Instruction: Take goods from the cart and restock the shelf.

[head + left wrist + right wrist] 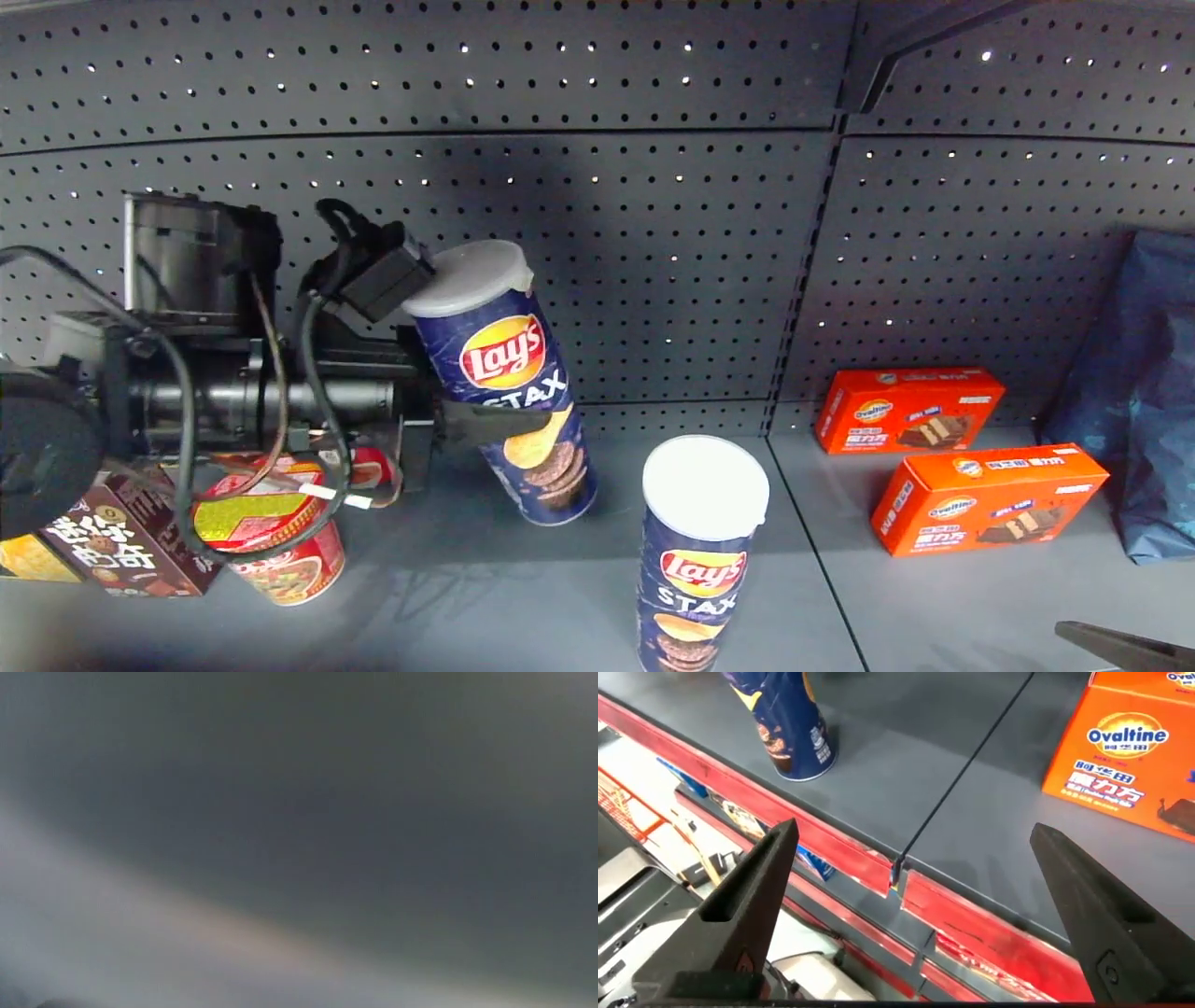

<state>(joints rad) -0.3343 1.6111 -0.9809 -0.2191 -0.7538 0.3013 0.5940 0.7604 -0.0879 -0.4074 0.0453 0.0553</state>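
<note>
My left gripper (493, 422) is shut on a dark blue chips can (504, 373) with a white lid. The can tilts, top leaning left, and its lower end is at the grey shelf (467, 597); I cannot tell whether it touches. A second, matching can (700, 551) stands upright nearer the shelf front, to the right of the held one, and its base appears in the right wrist view (789, 728). My right gripper (913, 831) hangs open outside the shelf's red front edge (971, 924), holding nothing. One right fingertip (1120, 644) pokes in at the lower right.
Two orange boxes (910, 409) (990, 497) lie on the right shelf section, beside a blue bag (1144, 392). A red cup-noodle tub (280, 551) and a brown box (121, 551) sit under my left arm. Pegboard backs the shelf.
</note>
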